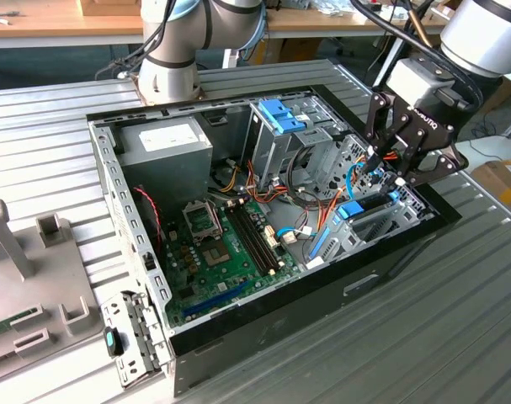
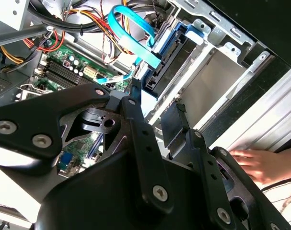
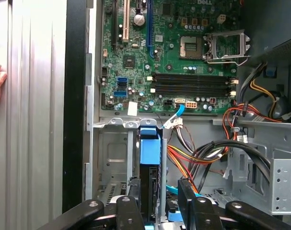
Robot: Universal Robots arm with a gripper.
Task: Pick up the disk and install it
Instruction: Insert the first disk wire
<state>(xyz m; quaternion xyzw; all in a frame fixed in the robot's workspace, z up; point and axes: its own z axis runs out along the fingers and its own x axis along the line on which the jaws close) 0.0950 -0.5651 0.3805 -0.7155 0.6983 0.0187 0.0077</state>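
Ribbed grey metal is the table [image 1: 457, 337] you are working on, and the open computer case [image 1: 129, 210] lies flat on it. Starting at the exterior view's left inside the case, you pass the green motherboard [image 1: 213, 252], then the tall silver cage [image 1: 280, 126] with its paired blue clips at the far side. Right of that you reach the drive bay at the case's right end.

The disk [image 1: 360, 220] is in that bay, standing on edge. In the first wrist view the disk [image 3: 149, 167] shows as a narrow dark strip with its blue tab towards the motherboard. Its long axis runs from the board straight back under your gripper [image 3: 158, 189].

Your gripper [image 1: 386, 172] hangs just above the disk's right end, fingers apart and clamped on nothing. They stand one to each side of the thin width, so they line up across the disk, not along it. In the second wrist view the disk [image 2: 167, 52] lies just beyond the gripper [image 2: 158, 96]. Mind the thin blue cable [image 2: 135, 28] curving close by, and the person's hand [image 2: 258, 165] resting on the table outside the case wall.
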